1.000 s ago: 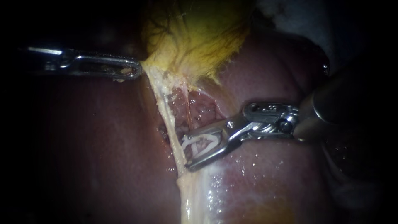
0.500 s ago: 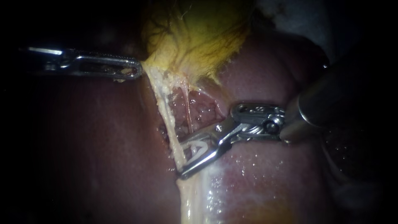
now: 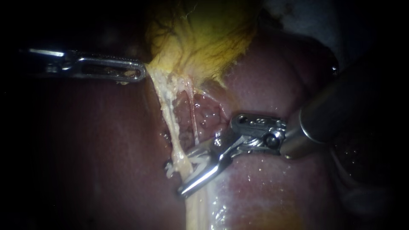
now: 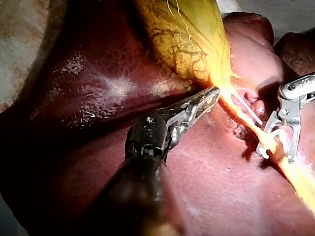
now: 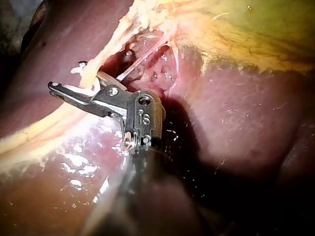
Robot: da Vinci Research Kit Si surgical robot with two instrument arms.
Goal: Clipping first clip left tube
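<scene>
The pale left tube [image 3: 170, 123] is straddled crosswise by the right instrument [image 3: 179, 174], clenched on a white clip [image 3: 198, 161]. The yellow gallbladder [image 3: 208, 38] is gripped by the left instrument [image 3: 140, 72].

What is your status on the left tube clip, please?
Left instrument shut on gallbladder. Right instrument holds clip astride left tube. Nothing in the way.

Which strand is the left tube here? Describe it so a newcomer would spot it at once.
Start at the yellow gallbladder, whose lower tip my left instrument grips. Two strands run down from it; the left tube is the thick cream one, with my right instrument holding a white clip astride it, unlike the thin pinkish strand beside it.
</scene>
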